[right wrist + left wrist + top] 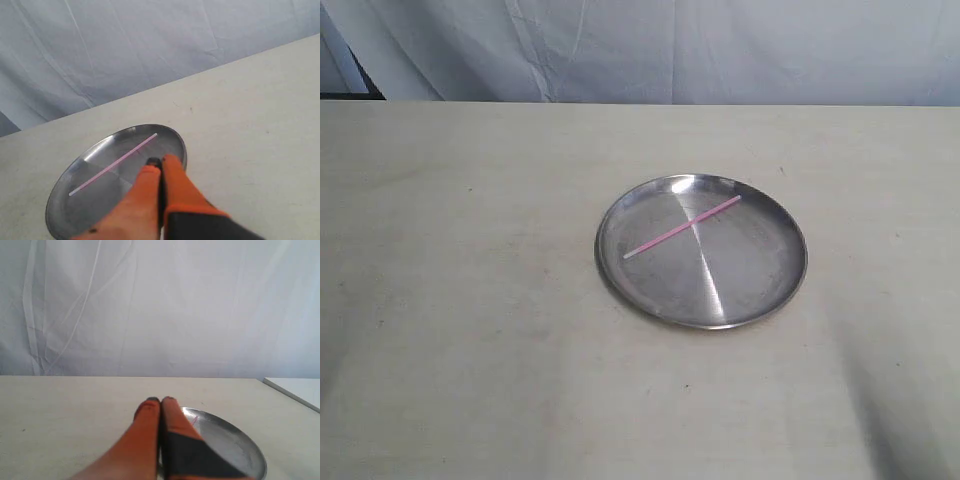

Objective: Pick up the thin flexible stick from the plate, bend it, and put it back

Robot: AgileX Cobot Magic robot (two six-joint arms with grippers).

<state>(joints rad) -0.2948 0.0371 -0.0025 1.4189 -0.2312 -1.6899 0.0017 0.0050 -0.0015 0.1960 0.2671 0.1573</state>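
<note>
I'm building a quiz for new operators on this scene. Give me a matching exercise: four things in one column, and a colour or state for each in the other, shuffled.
Things
1. thin flexible stick
2. plate
3. left gripper
4. table

Descriptions
A. orange fingers, shut on nothing
B. pale beige, bearing the plate
C. pink, straight, whitish at one end
D. shiny silver, round

Pairs: 1-C, 2-D, 3-A, 4-B
</note>
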